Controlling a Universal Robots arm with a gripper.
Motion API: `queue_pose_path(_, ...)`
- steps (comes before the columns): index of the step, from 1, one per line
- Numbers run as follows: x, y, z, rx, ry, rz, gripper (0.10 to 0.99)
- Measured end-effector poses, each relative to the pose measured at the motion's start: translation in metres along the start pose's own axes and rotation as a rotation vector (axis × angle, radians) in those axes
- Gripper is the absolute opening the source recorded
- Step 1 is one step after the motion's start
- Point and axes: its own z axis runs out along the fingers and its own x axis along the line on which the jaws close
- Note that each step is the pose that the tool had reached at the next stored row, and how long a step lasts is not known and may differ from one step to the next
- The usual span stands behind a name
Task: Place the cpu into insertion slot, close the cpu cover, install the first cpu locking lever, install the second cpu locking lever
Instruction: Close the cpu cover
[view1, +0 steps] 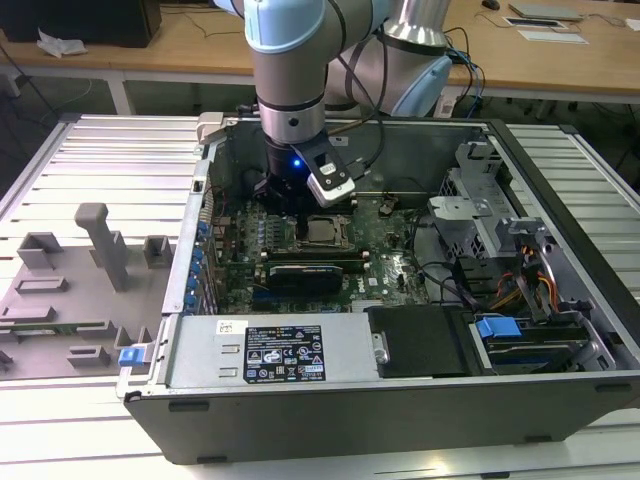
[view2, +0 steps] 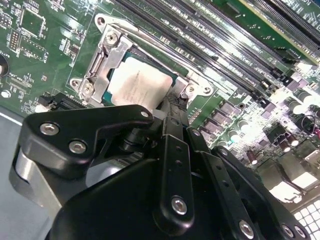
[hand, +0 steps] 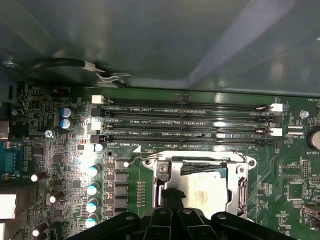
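The cpu (view2: 136, 87), a silver-topped square chip, lies flat in the green motherboard; I also see the cpu (hand: 202, 192) in the first wrist view and the cpu (view1: 325, 232) in the exterior view. It hides the insertion slot beneath it. The silvery cpu cover (view2: 102, 57) lies down around the chip, and the cpu cover (hand: 200, 164) frames it. A thin wire lever (hand: 149, 161) runs along the cover's edge. My gripper (view2: 171, 104) is shut, its black tips together at the socket's edge. The gripper (hand: 170, 197) touches the cover's side and the gripper (view1: 293, 218) stands just beside the chip.
Long black memory slots (hand: 185, 125) run beside the socket, with capacitors (hand: 92, 190) on the other side. A black expansion card (view1: 315, 272), a power supply (view1: 270, 352) and drive bays (view1: 520, 340) crowd the open case. Grey fixtures (view1: 100, 245) stand on the table outside.
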Motion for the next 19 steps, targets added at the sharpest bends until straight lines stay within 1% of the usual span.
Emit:
queue_pose_path(5, 0.0001, -0.0001, 0.0015, 0.0, 0.0002, -0.001, 0.106)
queue_pose_path(9, -0.0005, 0.0, -0.0023, 0.0, 0.0002, -0.001, 0.106)
queue_pose_path(10, -0.0006, -0.0001, -0.0027, 0.003, 0.0, -0.001, 0.106)
queue_pose_path(11, -0.0005, -0.0017, -0.003, 0.011, 0.0007, -0.002, 0.106)
queue_pose_path(12, -0.0004, -0.0047, -0.0031, 0.023, 0.0011, -0.003, 0.106)
queue_pose_path(13, -0.0004, -0.0066, -0.0032, 0.028, 0.0012, -0.003, 0.106)
queue_pose_path(14, -0.0012, -0.0085, -0.0031, 0.031, 0.0014, -0.003, 0.106)
queue_pose_path(15, -0.0037, -0.0094, -0.0028, 0.031, 0.0014, -0.003, 0.106)
queue_pose_path(17, -0.0077, -0.0102, -0.0021, 0.031, 0.0013, -0.004, 0.106)
queue_pose_path(19, -0.0092, -0.0102, -0.0009, 0.03, 0.0013, -0.003, 0.106)
